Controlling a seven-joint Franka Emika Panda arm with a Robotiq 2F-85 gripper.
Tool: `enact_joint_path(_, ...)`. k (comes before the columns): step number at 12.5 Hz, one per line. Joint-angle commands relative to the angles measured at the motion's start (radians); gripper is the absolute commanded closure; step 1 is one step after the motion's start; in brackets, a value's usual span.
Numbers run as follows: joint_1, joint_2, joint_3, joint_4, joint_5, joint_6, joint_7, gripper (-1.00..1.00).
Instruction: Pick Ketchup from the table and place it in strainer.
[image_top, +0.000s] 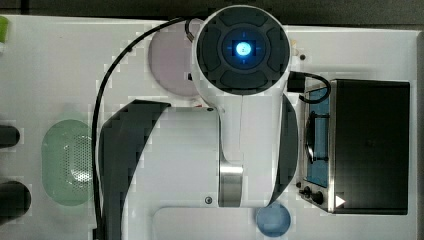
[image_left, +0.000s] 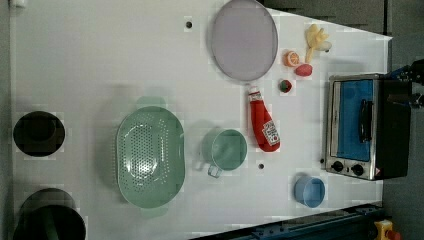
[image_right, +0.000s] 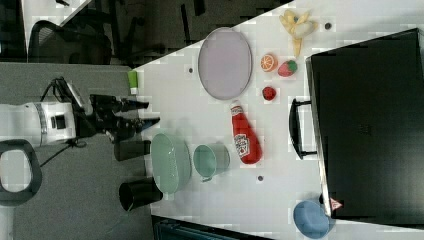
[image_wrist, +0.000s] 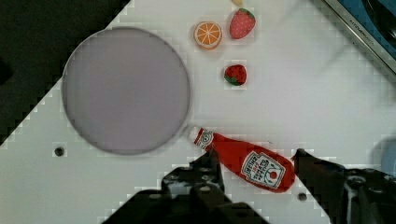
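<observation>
Two dark fingers (image_wrist: 210, 170) of the claw (image_wrist: 254, 170) nearest the wrist camera, spread apart, grasping nothing, well above the table (image_left: 100, 60). Framed between them, far below: the ketchup bottle (image_wrist: 247, 161), flat on its side, whitish cap toward the grey plate (image_wrist: 126, 91) and just beside its rim, fat end away from it.

In the left view, bottle (image_left: 263, 122) lying between the plate (image_left: 244, 39) and the small green cup (image_left: 228, 149), long axis running up and down the left view, cap at the top. Strainer (image_left: 150, 157) further to the left view's left, past the cup, holding nothing.

In the right view, claw (image_right: 132, 117) high off the table, off toward the strainer's side from the bottle (image_right: 245, 135).

Judged: reach begun. Coming move likely a straight drop, with the fingers now set along the bottle's length, not across its narrow width.
</observation>
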Motion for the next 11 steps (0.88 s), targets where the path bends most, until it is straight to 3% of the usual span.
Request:
enact_joint_path(1,-0.101,-0.239,0.062,-0.112,0.044,-0.183,-0.032,-0.59)
enact_joint_path(3,-0.101,-0.224,0.062,-0.119,0.044,-0.182,-0.032,-0.99)
enact_joint_path(8,-0.096,-0.137,0.082,-0.183,0.044,-0.103,-0.057,-1.0)
enact_joint_path(11,-0.094,-0.081,0.099,-0.232,0.044,0.034,-0.27,-1.0)
